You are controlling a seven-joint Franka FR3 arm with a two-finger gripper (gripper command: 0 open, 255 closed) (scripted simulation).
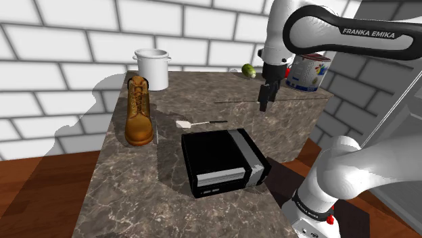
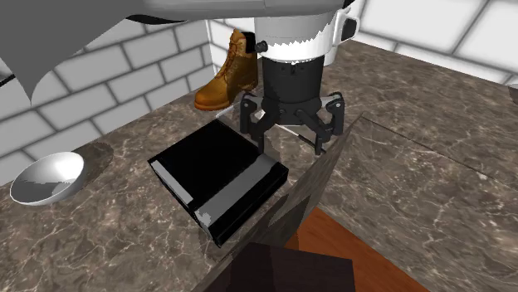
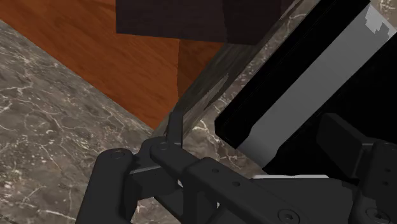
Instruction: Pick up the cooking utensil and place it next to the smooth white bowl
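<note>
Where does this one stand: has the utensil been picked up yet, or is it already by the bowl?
Done: nothing yet. The utensil lies on the counter between the boot and the black box. In hand: the gripper is open and empty, above the counter. Left: grasping, lifting, and setting it beside the bowl.

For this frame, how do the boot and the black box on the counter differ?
The boot is tan and laced; the box is black with a grey band. The boot stands upright and tall; the box lies flat and low. The boot sits beside the white pot; the box lies near the counter's edge. Both rest on the marbled counter.
</note>
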